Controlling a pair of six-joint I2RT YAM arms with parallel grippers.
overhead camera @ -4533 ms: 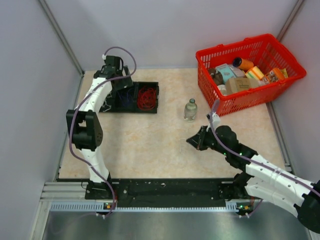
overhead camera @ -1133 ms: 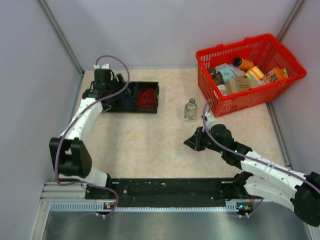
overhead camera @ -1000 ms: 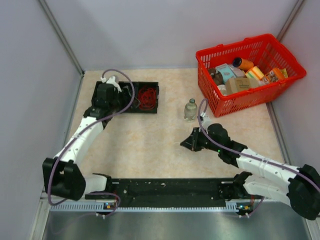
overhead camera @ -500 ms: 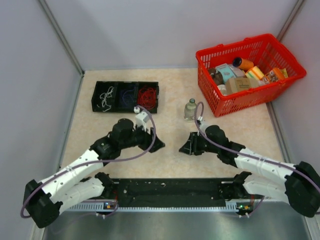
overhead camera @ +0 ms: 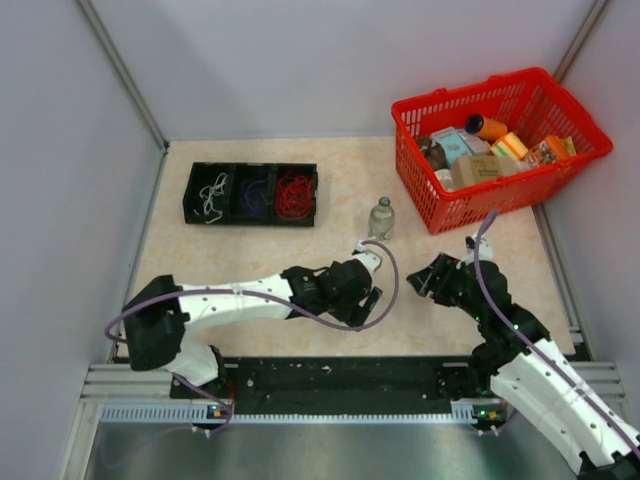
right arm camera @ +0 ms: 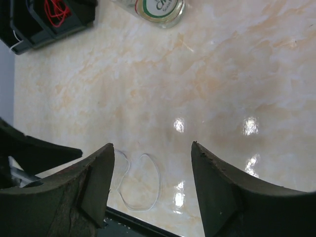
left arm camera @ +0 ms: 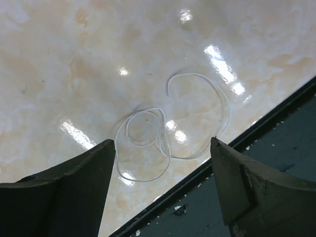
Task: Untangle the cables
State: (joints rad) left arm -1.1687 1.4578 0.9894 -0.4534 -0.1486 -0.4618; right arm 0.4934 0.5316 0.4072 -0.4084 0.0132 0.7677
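Note:
A thin white cable (left arm camera: 148,148) lies loose in a few loops on the table beside the black front rail (left arm camera: 256,148); the right wrist view shows it too (right arm camera: 143,185). My left gripper (left arm camera: 163,143) hangs open right above it with nothing between the fingers. My right gripper (right arm camera: 152,145) is open and empty, a little to the right of the cable. In the top view the left gripper (overhead camera: 365,298) and the right gripper (overhead camera: 428,278) face each other near the front. White (overhead camera: 211,195), dark blue (overhead camera: 255,193) and red (overhead camera: 293,195) cables lie in a black tray (overhead camera: 250,218).
A small glass bottle (overhead camera: 381,218) stands mid-table behind the grippers, seen also at the top of the right wrist view (right arm camera: 158,7). A red basket (overhead camera: 440,215) full of groceries sits at the back right. Grey walls enclose the table on three sides.
My left arm has swung from the tray down to the front middle of the table. My right gripper has opened and drawn back to the right.

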